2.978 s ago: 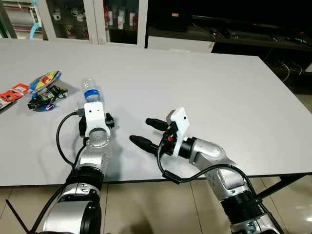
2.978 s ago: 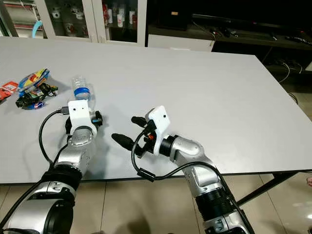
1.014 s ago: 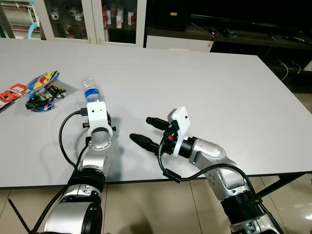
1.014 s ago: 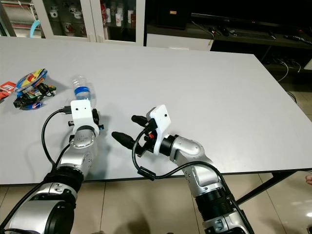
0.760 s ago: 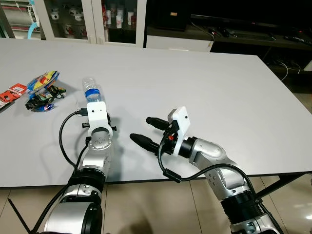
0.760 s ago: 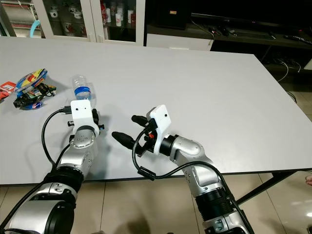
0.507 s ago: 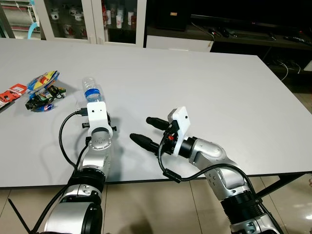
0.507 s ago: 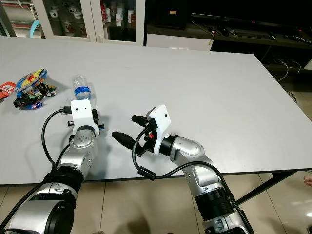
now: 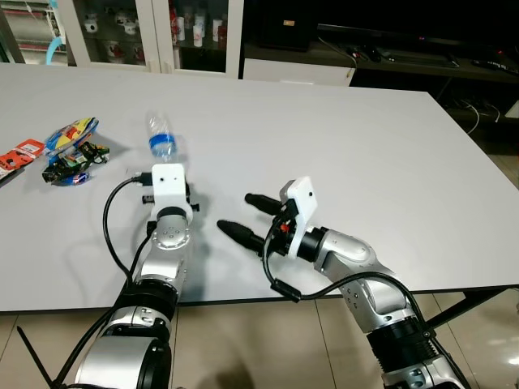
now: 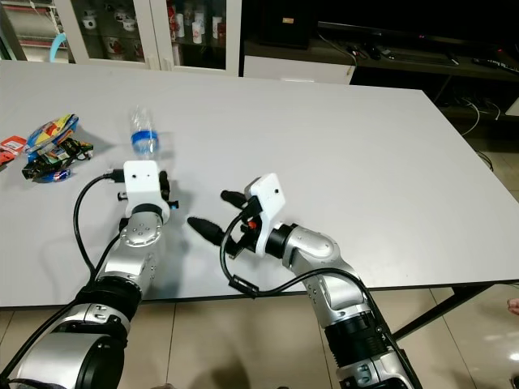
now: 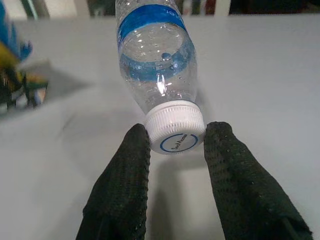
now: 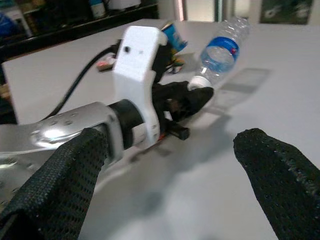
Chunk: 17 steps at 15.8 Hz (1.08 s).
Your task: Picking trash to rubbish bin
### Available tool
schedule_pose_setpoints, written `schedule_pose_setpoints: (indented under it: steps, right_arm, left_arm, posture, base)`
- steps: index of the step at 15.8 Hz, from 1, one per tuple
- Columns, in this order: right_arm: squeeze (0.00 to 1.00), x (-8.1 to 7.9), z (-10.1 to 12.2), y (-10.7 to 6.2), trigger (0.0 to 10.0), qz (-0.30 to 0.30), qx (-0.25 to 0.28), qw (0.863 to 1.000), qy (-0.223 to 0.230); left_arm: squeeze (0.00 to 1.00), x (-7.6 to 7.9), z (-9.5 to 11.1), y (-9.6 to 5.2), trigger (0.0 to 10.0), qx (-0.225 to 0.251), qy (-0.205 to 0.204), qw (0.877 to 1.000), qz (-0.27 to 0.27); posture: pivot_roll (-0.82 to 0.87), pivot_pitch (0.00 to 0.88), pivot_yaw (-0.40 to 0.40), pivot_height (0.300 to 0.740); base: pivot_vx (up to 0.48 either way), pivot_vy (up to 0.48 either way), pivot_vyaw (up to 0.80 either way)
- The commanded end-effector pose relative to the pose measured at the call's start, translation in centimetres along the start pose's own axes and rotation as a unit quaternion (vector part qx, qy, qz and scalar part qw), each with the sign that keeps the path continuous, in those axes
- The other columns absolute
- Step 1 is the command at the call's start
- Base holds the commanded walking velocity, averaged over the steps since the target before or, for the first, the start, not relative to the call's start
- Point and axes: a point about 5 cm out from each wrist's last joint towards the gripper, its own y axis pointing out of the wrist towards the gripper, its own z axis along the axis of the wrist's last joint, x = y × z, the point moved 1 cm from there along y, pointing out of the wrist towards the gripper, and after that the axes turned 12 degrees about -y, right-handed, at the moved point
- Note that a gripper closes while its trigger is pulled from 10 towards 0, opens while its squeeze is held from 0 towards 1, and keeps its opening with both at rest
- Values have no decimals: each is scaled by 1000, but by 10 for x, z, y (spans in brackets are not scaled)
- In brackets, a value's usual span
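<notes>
Now your left gripper (image 11: 175, 142) pinches cap of plastic bottle (image 9: 162, 143), lifted clear of table (image 9: 349, 138) moments ago, far-left. Right gripper (image 9: 237, 217) idles, fingers spread. Carry to bin next.

A large white table (image 9: 349, 121) spreads across the room, its top matte and evenly lit. Behind its far edge stands a white-framed glass cabinet (image 9: 162, 32) with cups and small items on its shelves. To the right of that runs a low dark shelf (image 9: 405, 57) with cables lying on it. The floor (image 9: 268, 340) below the near edge is beige tile with a glossy sheen.
</notes>
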Motion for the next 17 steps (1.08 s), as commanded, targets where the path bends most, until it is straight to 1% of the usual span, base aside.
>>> schedule_pose_setpoints:
  steps: [1, 2, 4, 6, 7, 9, 10, 11, 12, 13, 14, 15, 16, 17]
  right_arm:
    - [0, 8, 2, -3, 10000, -21, 3, 1000, -6]
    - [0, 11, 4, -3, 10000, -33, 6, 999, -11]
    - [0, 23, 10, -2, 10000, -84, 18, 996, -24]
    - [0, 45, 22, -5, 10000, -183, 55, 981, -20]
    - [0, 48, 24, -6, 10000, -200, 61, 978, -24]
    - [0, 69, 32, -16, 10000, -301, 71, 949, -59]
    - [0, 72, 33, -18, 10000, -316, 72, 944, -61]
    - [0, 78, 34, -22, 10000, -345, 66, 933, -82]
    - [0, 82, 34, -24, 10000, -367, 66, 924, -89]
    - [0, 88, 34, -29, 10000, -399, 66, 910, -91]
    - [0, 91, 34, -32, 10000, -413, 65, 903, -94]
    - [0, 95, 33, -36, 10000, -438, 63, 892, -97]
    - [0, 97, 33, -38, 10000, -448, 63, 887, -97]
    - [0, 102, 30, -44, 10000, -472, 55, 874, -100]
  left_arm:
    - [0, 9, 9, -1, 10000, 30, 12, 999, -21]
    - [0, 12, 12, -2, 10000, 41, 10, 999, -26]
    - [0, 16, 21, -4, 10000, 79, 4, 996, -42]
    - [0, 24, 30, -7, 10000, 109, 7, 991, -73]
    - [0, 25, 31, -8, 10000, 112, 8, 991, -77]
    - [0, 30, 35, -9, 10000, 119, 10, 989, -86]
    - [0, 30, 36, -8, 10000, 120, 10, 989, -86]
    - [0, 30, 37, -8, 10000, 123, 9, 988, -88]
    - [0, 30, 39, -8, 10000, 127, 8, 988, -89]
    - [0, 30, 41, -8, 10000, 131, 8, 987, -90]
    - [0, 30, 42, -8, 10000, 133, 7, 987, -90]
    - [0, 29, 43, -8, 10000, 135, 7, 987, -90]
    - [0, 29, 43, -8, 10000, 136, 8, 987, -90]
    - [0, 28, 42, -9, 10000, 134, 11, 987, -89]
  posture:
    - [-69, 37, -111, 740]
    - [-68, 37, -111, 740]
    - [-69, 37, -110, 740]
    - [-65, 36, -110, 740]
    - [-66, 35, -109, 740]
    - [-68, 35, -107, 740]
    - [-68, 35, -107, 740]
    - [-67, 36, -108, 740]
    - [-67, 36, -108, 740]
    - [-66, 35, -108, 740]
    - [-65, 35, -108, 740]
    - [-65, 35, -107, 740]
    - [-65, 35, -107, 740]
    - [-65, 34, -107, 740]
  base:
    - [0, 0, 0]
    - [0, 0, 0]
    - [0, 0, 0]
    - [0, 0, 0]
    - [0, 0, 0]
    - [0, 0, 0]
    - [0, 0, 0]
    - [0, 0, 0]
    - [0, 0, 0]
    - [0, 0, 0]
    - [0, 0, 0]
    - [0, 0, 0]
    - [0, 0, 0]
    - [0, 0, 0]
